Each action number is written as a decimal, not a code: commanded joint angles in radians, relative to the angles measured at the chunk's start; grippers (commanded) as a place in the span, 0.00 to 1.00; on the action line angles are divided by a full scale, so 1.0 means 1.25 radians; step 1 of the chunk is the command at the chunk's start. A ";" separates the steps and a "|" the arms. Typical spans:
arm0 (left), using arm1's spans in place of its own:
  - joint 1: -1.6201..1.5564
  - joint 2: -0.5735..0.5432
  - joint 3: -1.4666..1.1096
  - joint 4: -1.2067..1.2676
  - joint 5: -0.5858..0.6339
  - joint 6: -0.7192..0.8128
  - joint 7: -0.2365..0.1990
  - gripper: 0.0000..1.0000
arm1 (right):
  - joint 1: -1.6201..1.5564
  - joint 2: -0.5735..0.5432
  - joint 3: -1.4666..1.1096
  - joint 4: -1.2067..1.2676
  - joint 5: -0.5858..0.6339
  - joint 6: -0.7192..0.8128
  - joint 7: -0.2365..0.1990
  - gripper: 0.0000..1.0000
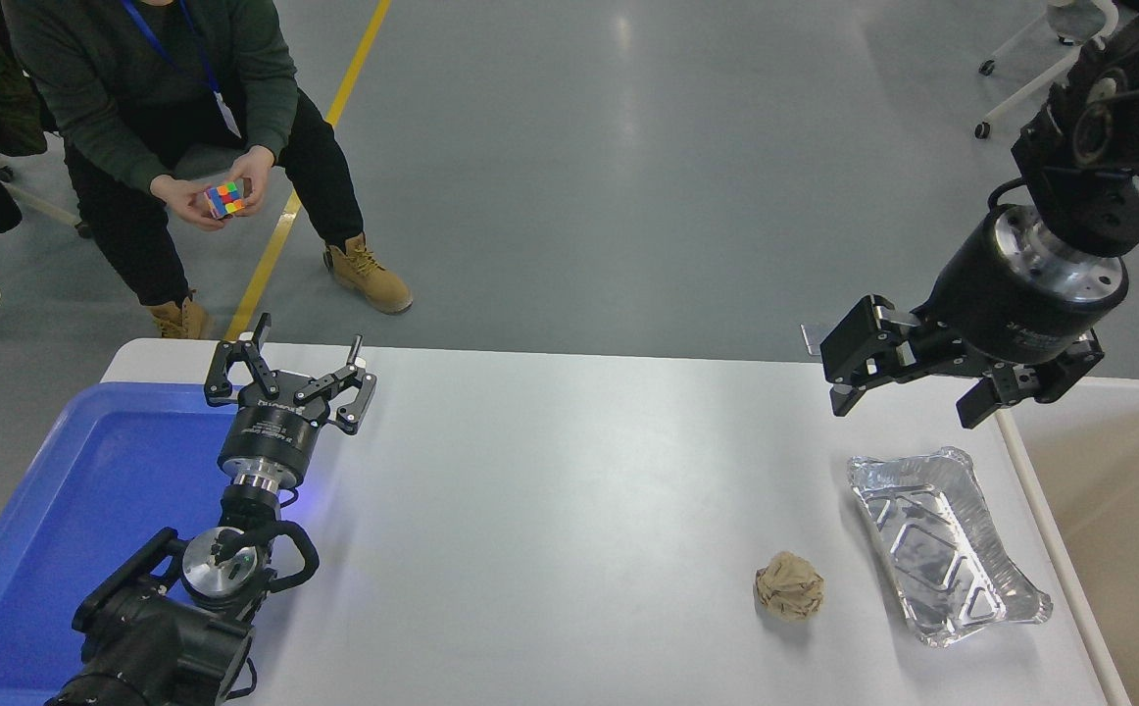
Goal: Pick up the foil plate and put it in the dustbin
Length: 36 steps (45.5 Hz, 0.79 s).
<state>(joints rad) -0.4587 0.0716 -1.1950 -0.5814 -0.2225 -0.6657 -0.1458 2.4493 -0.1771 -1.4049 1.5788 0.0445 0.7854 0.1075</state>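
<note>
While the foil plate (944,545) lies flat and untouched near the right edge of the desk (550,490), toward the near right corner, the task has hardly begun. In the head view, the right gripper (913,392) hangs in the air above the far right part of the desk, beyond the plate's far end and clear of it, with its jaws spread wide and holding nothing. A crumpled brown paper ball (789,585) sits just left of the plate, apart from it. The dustbin (1118,510) stands off the desk's right edge, its pale rim running just beside the plate. At the left, the left gripper (290,378) is parked by a blue tray (70,490), jaws open and empty. A person (148,108) crouches on the floor past the far left corner, holding a coloured cube (224,199). By my reading, everything is left to do: lowering onto the plate, gripping its thin rim, lifting it, carrying it rightward over the bin and letting go.
</note>
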 commanded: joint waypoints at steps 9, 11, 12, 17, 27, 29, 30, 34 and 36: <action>0.000 0.000 0.000 0.000 0.000 0.000 0.000 0.99 | -0.083 -0.112 0.008 -0.026 -0.088 -0.009 0.000 1.00; 0.000 -0.001 0.000 0.000 0.000 0.000 0.000 0.99 | -0.096 -0.127 0.010 -0.027 -0.099 -0.018 0.000 1.00; 0.000 -0.001 0.000 0.000 0.000 0.000 0.000 0.99 | -0.103 -0.134 0.010 -0.028 -0.104 -0.023 0.000 1.00; 0.000 0.000 0.000 0.000 0.000 0.000 0.000 0.99 | -0.152 -0.176 0.026 -0.058 -0.146 -0.039 0.000 1.00; 0.000 0.000 0.000 0.000 0.000 0.000 0.000 0.99 | -0.310 -0.268 0.115 -0.157 -0.278 -0.059 0.000 1.00; 0.000 0.000 0.000 0.000 0.000 0.000 0.000 0.99 | -0.344 -0.284 0.140 -0.179 -0.314 -0.064 0.000 1.00; 0.000 0.000 0.000 0.000 0.000 0.000 0.000 0.99 | -0.363 -0.291 0.154 -0.189 -0.329 -0.064 0.000 1.00; 0.000 0.000 0.000 0.000 0.000 0.000 0.000 0.99 | -0.449 -0.321 0.221 -0.239 -0.380 -0.065 0.000 1.00; 0.000 0.000 0.000 0.000 0.000 0.000 0.000 0.99 | -0.496 -0.328 0.257 -0.275 -0.405 -0.065 -0.001 1.00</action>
<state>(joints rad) -0.4586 0.0719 -1.1950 -0.5815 -0.2224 -0.6657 -0.1457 2.0696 -0.4936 -1.2498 1.3875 -0.2918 0.7205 0.1076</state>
